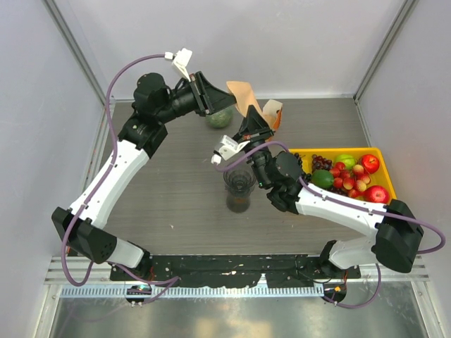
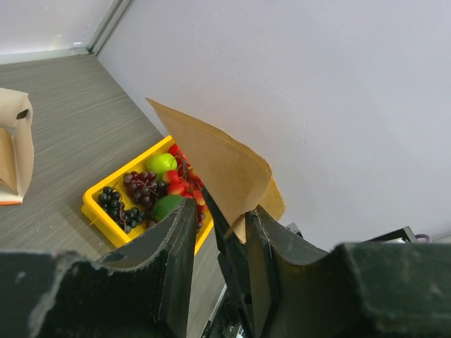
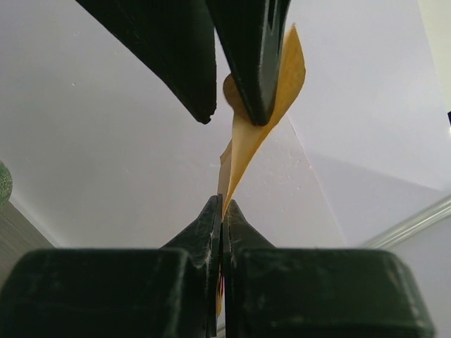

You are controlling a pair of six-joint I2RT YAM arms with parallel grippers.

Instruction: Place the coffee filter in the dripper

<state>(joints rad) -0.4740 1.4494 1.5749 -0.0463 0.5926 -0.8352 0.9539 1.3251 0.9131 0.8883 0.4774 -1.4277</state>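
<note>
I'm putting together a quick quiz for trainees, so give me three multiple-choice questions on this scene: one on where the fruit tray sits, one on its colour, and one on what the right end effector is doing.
1. Where is the fruit tray?
A) on the right side of the table
B) by the left arm's base
C) against the back wall

2. What colour is the tray?
A) blue
B) white
C) yellow

3. The right end effector is:
A) open and empty
B) shut on the paper filter
C) shut on an apple

Answers:
1 A, the top view shows it at the table's right edge.
2 C, its rim is bright yellow.
3 B, the right wrist view shows it pinched tight on the paper.
</note>
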